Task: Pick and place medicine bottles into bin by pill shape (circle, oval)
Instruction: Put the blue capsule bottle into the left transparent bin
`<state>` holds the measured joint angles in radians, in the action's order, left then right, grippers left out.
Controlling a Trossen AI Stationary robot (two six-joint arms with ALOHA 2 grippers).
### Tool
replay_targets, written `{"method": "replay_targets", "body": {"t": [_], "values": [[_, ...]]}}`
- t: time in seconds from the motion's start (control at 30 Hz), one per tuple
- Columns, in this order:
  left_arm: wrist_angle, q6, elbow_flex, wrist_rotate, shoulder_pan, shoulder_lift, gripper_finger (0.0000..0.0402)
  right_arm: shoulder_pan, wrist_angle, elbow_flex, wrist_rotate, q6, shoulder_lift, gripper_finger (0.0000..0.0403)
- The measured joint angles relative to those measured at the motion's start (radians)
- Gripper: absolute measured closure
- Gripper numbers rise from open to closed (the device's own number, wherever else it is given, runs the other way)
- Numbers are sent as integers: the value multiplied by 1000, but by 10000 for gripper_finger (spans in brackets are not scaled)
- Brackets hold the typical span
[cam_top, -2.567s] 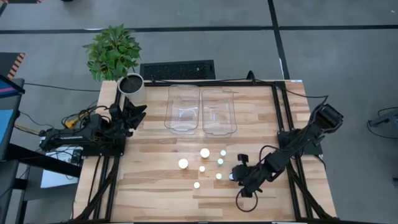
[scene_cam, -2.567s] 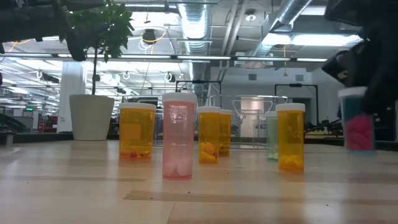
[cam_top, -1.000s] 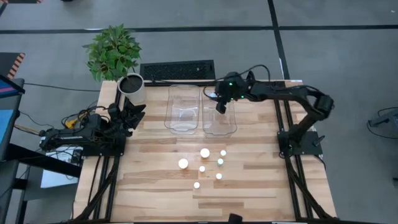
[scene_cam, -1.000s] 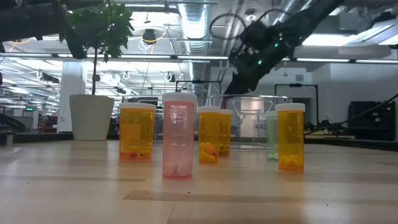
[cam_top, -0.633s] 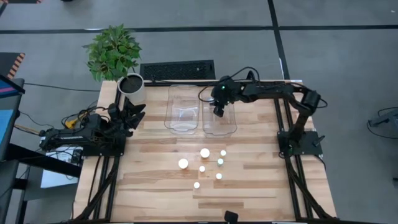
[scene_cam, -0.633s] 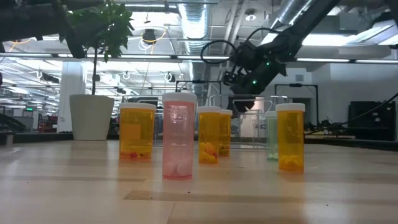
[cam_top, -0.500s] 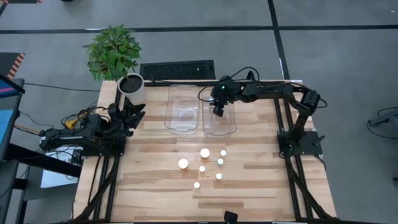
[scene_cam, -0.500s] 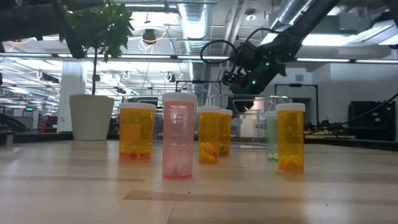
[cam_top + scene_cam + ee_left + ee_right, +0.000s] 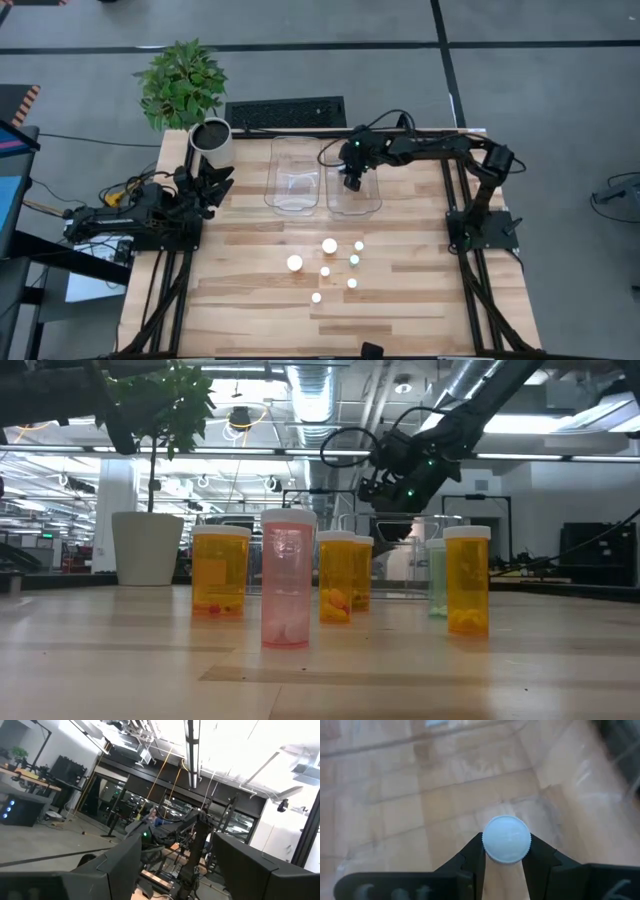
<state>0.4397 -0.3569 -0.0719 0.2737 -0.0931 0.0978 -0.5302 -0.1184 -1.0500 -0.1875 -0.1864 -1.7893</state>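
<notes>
My right gripper (image 9: 350, 181) hangs over the right-hand clear bin (image 9: 374, 203) at the table's far side, shut on a medicine bottle whose white round cap (image 9: 507, 840) shows between the fingers; its body is hidden under the cap. Several more medicine bottles (image 9: 329, 245) stand upright on their bases at the table's middle; in the low view they show orange (image 9: 467, 580), pink (image 9: 287, 590) and pale green bodies. The left-hand bin (image 9: 276, 197) lies beside the right one. My left gripper (image 9: 222, 180) waits open at the table's left, off the wood surface. My right gripper pinches the bottle between its two fingers at the cap's ribbed rim (image 9: 485, 848), one finger on each side. The fingers slant downward from the table's right. The cap's top faces back at the wrist camera, and the bottle is lifted clear over the bin's floor.
A white plant pot (image 9: 211, 143) with a green plant (image 9: 181, 82) stands at the far left corner, close to my left arm. A black grille (image 9: 285, 112) lies beyond the bins. Bare wood (image 9: 240, 300) spreads along the near edge.
My right gripper, still shut on the bottle, has crossed the table to the right-hand bin, drifting slightly toward the table's left and tipping further downward. The standing bottles and my left arm have kept still.
</notes>
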Motion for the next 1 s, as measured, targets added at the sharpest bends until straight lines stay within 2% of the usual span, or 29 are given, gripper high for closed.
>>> {"method": "replay_targets", "body": {"t": [0.33,1.0], "values": [[0,5,0,0,0,0,161,5,-52,-47,1,-30,1,289],[0,24,0,0,0,0,162,24,-83,-48,1,-61,1,289]]}}
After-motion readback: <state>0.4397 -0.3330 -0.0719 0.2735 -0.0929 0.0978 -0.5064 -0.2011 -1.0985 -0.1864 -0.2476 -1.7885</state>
